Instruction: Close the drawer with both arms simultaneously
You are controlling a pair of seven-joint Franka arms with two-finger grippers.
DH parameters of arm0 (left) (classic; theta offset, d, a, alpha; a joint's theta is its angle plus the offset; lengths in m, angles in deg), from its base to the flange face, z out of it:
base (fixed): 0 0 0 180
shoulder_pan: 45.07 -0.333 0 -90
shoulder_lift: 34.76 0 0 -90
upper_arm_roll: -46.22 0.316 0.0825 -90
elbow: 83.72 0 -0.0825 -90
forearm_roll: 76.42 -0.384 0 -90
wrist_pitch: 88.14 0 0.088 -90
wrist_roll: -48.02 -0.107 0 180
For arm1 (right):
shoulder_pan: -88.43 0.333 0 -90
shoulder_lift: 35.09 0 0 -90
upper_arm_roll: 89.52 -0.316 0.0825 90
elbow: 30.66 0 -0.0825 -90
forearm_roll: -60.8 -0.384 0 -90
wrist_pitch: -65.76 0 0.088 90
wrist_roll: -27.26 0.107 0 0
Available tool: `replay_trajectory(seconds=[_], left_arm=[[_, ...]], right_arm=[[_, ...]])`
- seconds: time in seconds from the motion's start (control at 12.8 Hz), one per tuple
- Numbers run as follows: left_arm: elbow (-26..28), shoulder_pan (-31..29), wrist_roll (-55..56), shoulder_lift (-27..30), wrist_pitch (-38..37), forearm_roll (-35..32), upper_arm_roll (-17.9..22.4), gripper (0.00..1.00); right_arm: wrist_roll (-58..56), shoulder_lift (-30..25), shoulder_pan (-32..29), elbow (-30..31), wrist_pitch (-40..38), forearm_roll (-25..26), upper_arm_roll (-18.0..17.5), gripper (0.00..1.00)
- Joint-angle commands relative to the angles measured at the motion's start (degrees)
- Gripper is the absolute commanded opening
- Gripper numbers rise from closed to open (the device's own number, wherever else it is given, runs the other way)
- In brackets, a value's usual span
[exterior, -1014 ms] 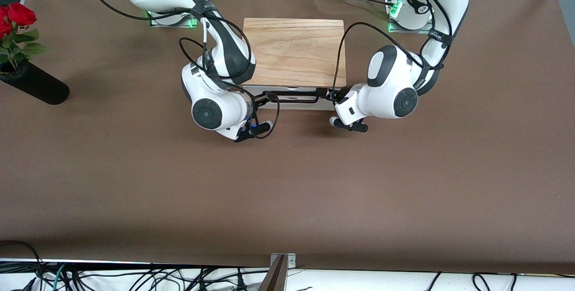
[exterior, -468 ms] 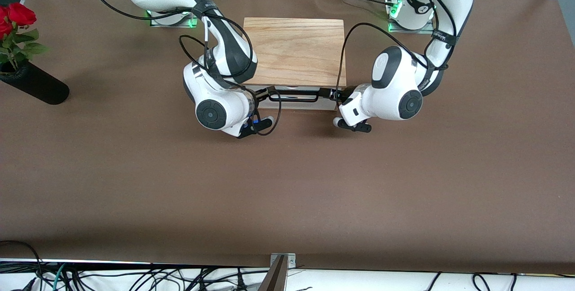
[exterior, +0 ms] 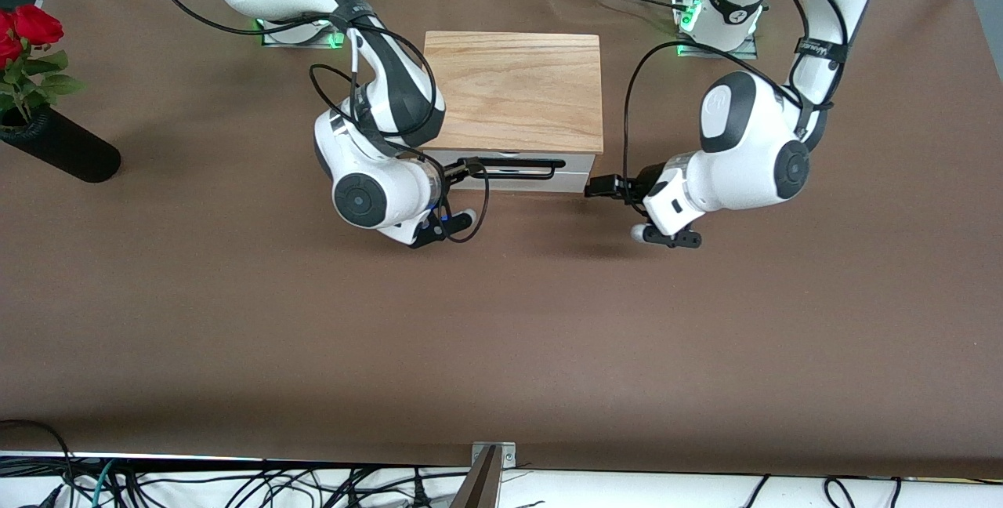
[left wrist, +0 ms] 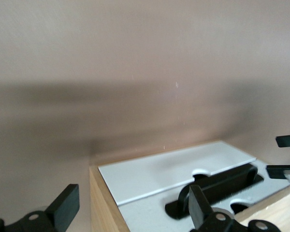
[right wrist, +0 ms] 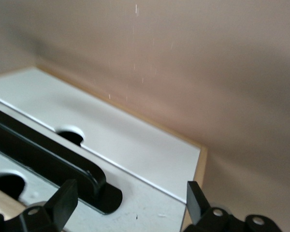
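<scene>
Taking the oak-coloured box (exterior: 513, 88) as the landmark, the left hand (exterior: 602, 186) hangs well above the bare brown worktop (exterior: 501, 335) just off the box's front corner at the left arm's end, touching nothing, its fingers (left wrist: 65, 208) spread wide apart. The right hand (exterior: 464, 170) sits right in front of the box at the right arm's end of the black wire handle (exterior: 521, 168); its fingers (right wrist: 63, 200) stand apart with the handle end between them, and contact cannot be told. The drawer (exterior: 513, 171) lies pushed into the box, its white front panel about flush under the wooden top. Closing looks essentially done; what seems left is for both arms to draw clear.
</scene>
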Motion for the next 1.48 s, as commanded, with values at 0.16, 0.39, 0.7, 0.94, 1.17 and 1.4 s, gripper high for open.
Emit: replay_trajectory(seconds=[0.16, 0.39, 0.7, 0.94, 1.17, 1.4], left_arm=[[1.8, -6.9, -0.9, 9.3, 1.7, -1.9, 0.0, 1.0], [1.2, -7.1, -1.1, 15.1, -4.1, -11.0, 3.6, 1.0], [-2.2, -8.2, -0.8, 19.5, -13.3, -23.9, 4.8, 1.0], [-4.3, -8.0, -0.5, 20.2, -16.5, -33.9, 4.8, 1.0], [-4.4, -8.1, 0.8, 20.3, -17.1, -38.1, 4.7, 1.0], [-4.5, -8.1, 1.7, 20.3, -17.7, -38.2, 4.6, 1.0]], right_arm=[[-0.2, 0.3, -1.1, -6.9, 1.7, 1.6, 5.6, 1.0], [-0.3, -0.9, -1.1, -7.5, 1.1, 1.6, 11.2, 1.0], [-0.1, -4.5, -3.8, -8.4, 0.5, 1.5, 14.9, 1.0], [0.0, -6.3, -7.3, -8.5, -4.5, 1.6, 15.8, 1.0], [-0.1, -10.2, -8.1, -8.4, -7.8, 4.8, 19.0, 1.0], [0.1, -15.2, -10.2, -6.3, -7.9, 13.9, 17.7, 1.0]])
